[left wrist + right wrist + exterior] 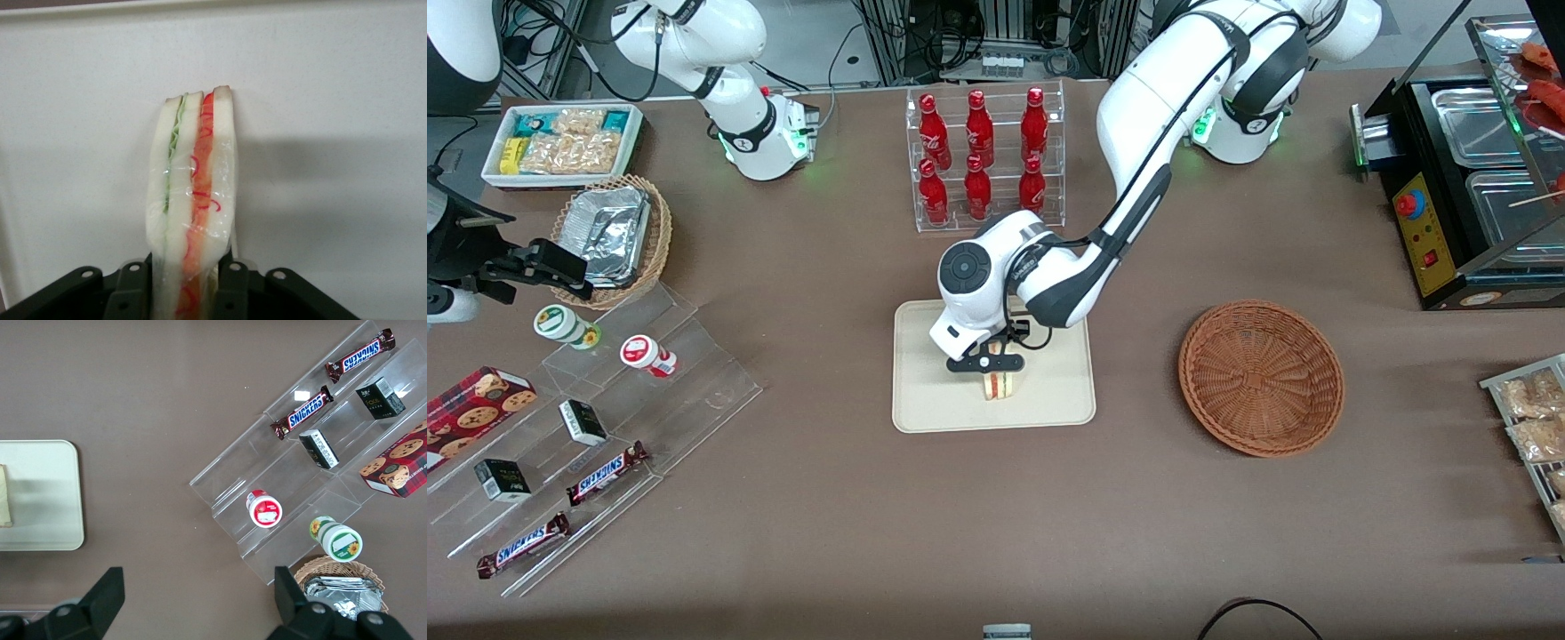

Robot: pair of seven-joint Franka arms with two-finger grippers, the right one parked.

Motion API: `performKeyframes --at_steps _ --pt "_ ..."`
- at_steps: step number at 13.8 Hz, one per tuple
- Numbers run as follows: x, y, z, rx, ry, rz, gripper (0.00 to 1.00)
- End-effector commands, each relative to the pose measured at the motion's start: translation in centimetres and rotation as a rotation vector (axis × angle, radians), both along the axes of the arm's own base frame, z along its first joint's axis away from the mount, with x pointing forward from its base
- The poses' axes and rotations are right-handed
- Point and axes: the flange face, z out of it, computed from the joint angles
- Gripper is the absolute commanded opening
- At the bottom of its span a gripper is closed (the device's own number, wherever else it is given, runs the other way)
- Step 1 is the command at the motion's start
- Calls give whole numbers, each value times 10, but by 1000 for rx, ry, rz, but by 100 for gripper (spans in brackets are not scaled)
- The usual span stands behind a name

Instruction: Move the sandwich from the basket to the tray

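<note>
The sandwich, a pale wedge with red-orange and green filling wrapped in clear film, stands on edge over the middle of the cream tray. My left gripper is directly above it and shut on it. In the left wrist view the black fingers press both bread faces of the sandwich, with the tray surface close beneath; I cannot tell whether the sandwich touches the tray. The reddish-brown basket lies empty beside the tray, toward the working arm's end. The right wrist view shows the tray and the sandwich's edge.
A clear rack of red bottles stands farther from the camera than the tray. A stepped acrylic stand with snacks, a tan basket of foil trays and a white snack box lie toward the parked arm's end. A food warmer stands at the working arm's end.
</note>
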Motion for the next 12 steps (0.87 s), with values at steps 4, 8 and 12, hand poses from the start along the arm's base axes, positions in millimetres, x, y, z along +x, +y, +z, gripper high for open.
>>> performKeyframes --at_steps 4,8,12 --pt "11 0 68 -34 -73 63 100" --pt "24 40 158 10 -94 121 100" --pt "46 138 241 40 -117 186 100"
